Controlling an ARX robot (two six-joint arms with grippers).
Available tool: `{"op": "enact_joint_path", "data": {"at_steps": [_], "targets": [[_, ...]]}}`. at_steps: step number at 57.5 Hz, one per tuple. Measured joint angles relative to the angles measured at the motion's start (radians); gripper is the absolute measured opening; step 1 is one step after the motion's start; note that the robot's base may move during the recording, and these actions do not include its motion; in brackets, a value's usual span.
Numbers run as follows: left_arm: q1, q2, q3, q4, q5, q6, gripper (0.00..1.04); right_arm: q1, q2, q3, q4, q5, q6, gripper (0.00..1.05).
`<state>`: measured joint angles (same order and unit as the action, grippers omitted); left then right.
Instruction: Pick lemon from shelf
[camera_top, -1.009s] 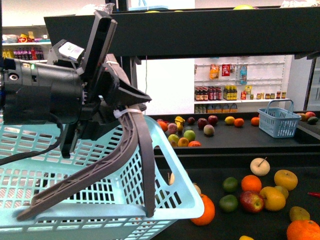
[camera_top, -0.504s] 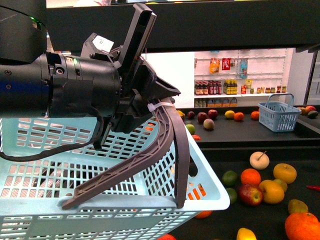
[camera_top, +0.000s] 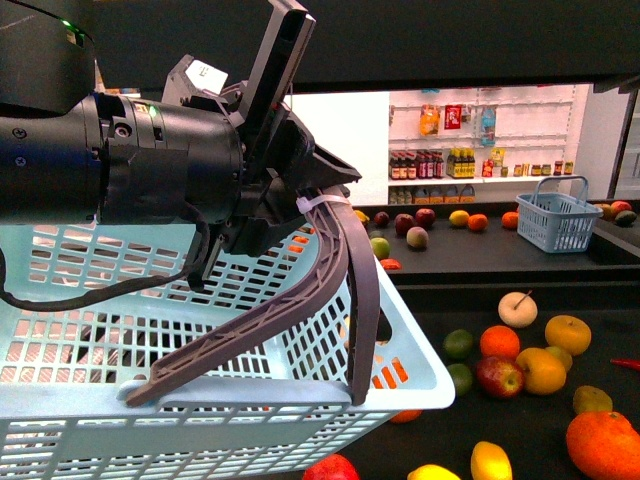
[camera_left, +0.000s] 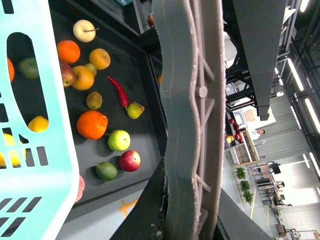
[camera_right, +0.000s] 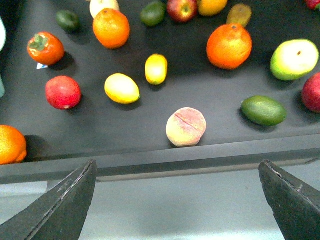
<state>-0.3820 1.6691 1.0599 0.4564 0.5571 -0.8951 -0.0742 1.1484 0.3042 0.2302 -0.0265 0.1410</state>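
1. Right wrist view: the lemon (camera_right: 122, 88) lay flat on the dark tray of the shelf (camera_right: 210, 100). Its long axis ran roughly along the tray's front lip, slightly skewed.
2. One end faced the red fruit (camera_right: 63, 92) and the other faced the peach (camera_right: 186, 127) side. Which end carried the tapered tip was not clear.
3. The right gripper (camera_right: 176, 165) was spread wide, with its two dark fingertips far apart and nothing between them.
4. The lemon sat past the front lip, ahead of the right gripper and well apart from it. It was off the midline, nearer the finger on the red fruit's side, with no contact.
5. A smaller yellow oval fruit (camera_right: 156, 69) lay near the lemon, farther back on the tray and not touching it.
6. Front view: only the top of the lemon (camera_top: 433, 473) showed, at the bottom edge beside the basket (camera_top: 120, 300) corner. The right gripper was out of frame here.
7. The left gripper (camera_top: 322, 200) was clamped on the grey handle (camera_top: 362, 290) of the light blue basket. The left wrist view showed the handle pinched between the dark jaws.
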Motion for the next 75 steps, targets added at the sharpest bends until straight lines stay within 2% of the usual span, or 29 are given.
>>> {"op": "enact_joint_path", "data": {"at_steps": [7, 16, 27, 50, 75], "targets": [[-0.001, 0.000, 0.000, 0.000, 0.000, 0.002, 0.11, 0.032, 0.383, 0.162, 0.130, 0.022, 0.001, 0.97], [-0.001, 0.001, 0.001, 0.000, -0.001, 0.000, 0.11, 0.051, 0.755, 0.360, 0.158, -0.005, 0.002, 0.97], [-0.001, 0.001, 0.001, 0.000, 0.000, 0.001, 0.11, 0.041, 1.083, 0.672, 0.178, 0.025, 0.023, 0.97], [-0.001, 0.001, 0.001, 0.000, 0.000, 0.001, 0.11, 0.063, 1.458, 1.128, 0.119, 0.034, 0.073, 0.97], [-0.001, 0.001, 0.001, 0.000, 0.000, 0.001, 0.11, 0.084, 1.655, 1.411, 0.019, 0.067, 0.049, 0.97]]}}
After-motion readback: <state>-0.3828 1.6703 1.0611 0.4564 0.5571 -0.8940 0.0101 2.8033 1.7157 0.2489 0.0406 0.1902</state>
